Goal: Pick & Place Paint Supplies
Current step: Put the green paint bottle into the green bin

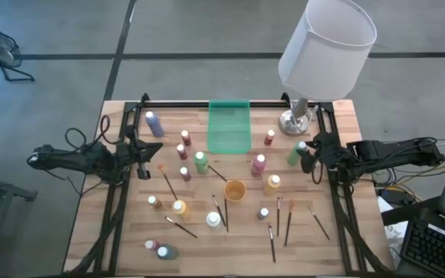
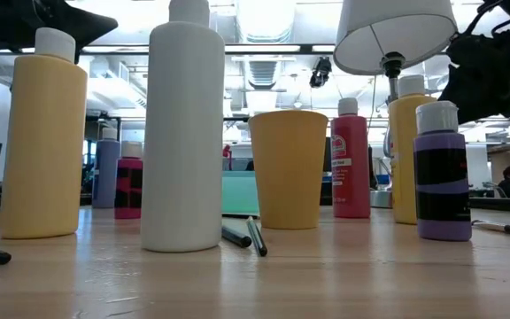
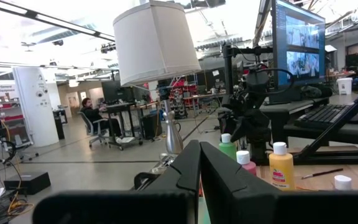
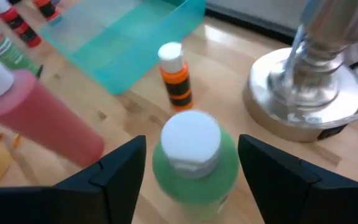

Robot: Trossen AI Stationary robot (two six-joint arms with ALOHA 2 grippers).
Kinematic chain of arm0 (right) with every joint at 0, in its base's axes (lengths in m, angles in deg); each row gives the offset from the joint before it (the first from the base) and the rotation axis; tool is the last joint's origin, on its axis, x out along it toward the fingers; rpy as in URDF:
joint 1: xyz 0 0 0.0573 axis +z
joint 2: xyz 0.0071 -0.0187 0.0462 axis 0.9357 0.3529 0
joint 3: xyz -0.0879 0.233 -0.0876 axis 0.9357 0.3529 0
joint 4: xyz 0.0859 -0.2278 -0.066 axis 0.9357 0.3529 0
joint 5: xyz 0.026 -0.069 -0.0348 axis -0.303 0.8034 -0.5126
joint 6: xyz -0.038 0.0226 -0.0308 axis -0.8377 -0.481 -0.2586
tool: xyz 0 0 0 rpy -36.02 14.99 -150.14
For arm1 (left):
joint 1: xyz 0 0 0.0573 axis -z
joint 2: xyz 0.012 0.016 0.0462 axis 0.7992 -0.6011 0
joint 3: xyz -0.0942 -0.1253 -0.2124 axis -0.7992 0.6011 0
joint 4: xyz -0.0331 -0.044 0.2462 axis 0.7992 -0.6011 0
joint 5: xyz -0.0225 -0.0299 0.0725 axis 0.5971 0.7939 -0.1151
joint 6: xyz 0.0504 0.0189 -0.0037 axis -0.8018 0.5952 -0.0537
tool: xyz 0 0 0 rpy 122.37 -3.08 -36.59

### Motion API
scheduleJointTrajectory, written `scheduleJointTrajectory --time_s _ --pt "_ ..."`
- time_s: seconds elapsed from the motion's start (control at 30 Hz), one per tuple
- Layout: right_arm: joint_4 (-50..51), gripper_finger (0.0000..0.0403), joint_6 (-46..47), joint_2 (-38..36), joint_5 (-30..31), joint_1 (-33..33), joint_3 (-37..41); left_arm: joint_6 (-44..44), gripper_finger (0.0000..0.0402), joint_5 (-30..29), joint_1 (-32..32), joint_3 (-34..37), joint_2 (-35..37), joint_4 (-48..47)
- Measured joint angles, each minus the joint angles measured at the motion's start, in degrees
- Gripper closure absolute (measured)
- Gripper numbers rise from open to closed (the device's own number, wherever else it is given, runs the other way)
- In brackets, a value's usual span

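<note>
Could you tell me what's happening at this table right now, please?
The robot is sorting paint supplies scattered over a wooden table. The right tool is open, its fingers on either side of a green paint bottle near the lamp base, not yet closed on it. The left tool is shut and empty, waiting at the table's left side. The green tray at the back holds nothing, and the other bottles and brushes lie around the orange cup.
</note>
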Motion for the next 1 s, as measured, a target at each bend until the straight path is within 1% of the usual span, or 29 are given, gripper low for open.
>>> scheduleJointTrajectory --time_s 0.17,0.33,0.53,0.67,0.9,1.0 --pt "-0.61 0.0178 -0.02 -0.11 0.96 0.00 0.32 0.00 0.0385 0.00 0.00 0.00 0.00 0.00" --pt "-1.73 0.0191 0.15 -0.11 1.40 0.02 1.50 0.00 0.0385 0.00 0.00 0.00 -0.02 0.00" --pt "-5.77 0.0205 0.00 -0.13 2.42 0.00 3.85 0.00 0.0385 0.00 0.00 0.00 0.00 0.00" --pt "-6.02 0.0227 0.11 -0.13 3.48 0.00 4.06 0.00 0.0385 0.00 0.00 0.00 0.00 0.00" --pt "-6.29 0.0288 -0.11 -0.13 3.49 0.00 4.06 0.00 0.0385 0.02 0.00 0.00 0.00 0.00" --pt "-6.95 0.0291 -1.04 -0.13 3.18 0.00 4.11 0.00 0.0385 0.01 0.00 0.00 0.00 0.00"
